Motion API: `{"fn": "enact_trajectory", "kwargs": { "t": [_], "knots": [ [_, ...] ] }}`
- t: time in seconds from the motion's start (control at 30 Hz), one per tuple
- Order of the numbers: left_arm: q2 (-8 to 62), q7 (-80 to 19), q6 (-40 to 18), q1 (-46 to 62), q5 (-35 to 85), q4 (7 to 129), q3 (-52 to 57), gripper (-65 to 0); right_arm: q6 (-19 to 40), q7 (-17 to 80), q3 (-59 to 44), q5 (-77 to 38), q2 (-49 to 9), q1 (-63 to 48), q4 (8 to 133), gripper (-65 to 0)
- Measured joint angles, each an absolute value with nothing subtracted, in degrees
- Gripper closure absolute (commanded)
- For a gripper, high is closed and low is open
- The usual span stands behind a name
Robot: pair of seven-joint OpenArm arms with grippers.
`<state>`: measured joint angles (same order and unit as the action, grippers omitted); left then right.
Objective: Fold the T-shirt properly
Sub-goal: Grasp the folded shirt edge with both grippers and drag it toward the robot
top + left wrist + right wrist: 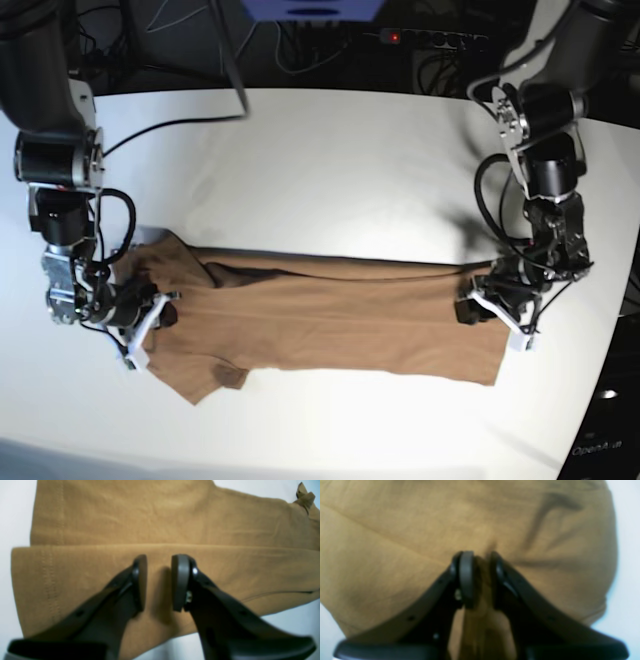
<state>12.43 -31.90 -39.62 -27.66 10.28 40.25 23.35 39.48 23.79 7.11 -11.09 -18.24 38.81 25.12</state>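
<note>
Roughly centred along the near half of the white table (pixel 330 150), the T-shirt (pixel 330 320) lies as a long tan-brown band running from the left edge side toward the right edge side, already doubled over lengthwise. Cloth is thin, matte, softly creased; a stitched hem shows in double rows at one end, and a straight fold line runs along the band in the left wrist view (pixel 160 545). A sleeve or corner flap sticks out at the band's near left end. Right gripper (pixel 478 580), on the table's left side in the base view, is clenched on a pinch of the fabric: a small ridge of tan cloth stands up between its dark pads, with wrinkles fanning away from it. Left gripper (pixel 159 582), at the band's other end near the right edge, sits low over the folded layer with its grey-faced pads a narrow gap apart; flat cloth shows between them, and whether they grip any of it I cannot tell. Table surface is smooth, plain white.
</note>
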Motion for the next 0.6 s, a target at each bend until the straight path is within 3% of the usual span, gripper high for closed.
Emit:
{"fn": "enact_trajectory", "kwargs": {
  "t": [0.4,0.6],
  "knots": [
    [13.17,-19.35,-40.49,-24.95,12.97,32.53,23.42,-10.0,40.05,18.81,7.2,-12.6,-19.44,35.79,25.56,-7.5],
    [13.19,-18.31,-40.84,-22.94,14.02,33.1,23.46,-10.0,40.18,17.32,7.2,-13.23,-20.1,34.65,25.71,-7.5]
  ]
}}
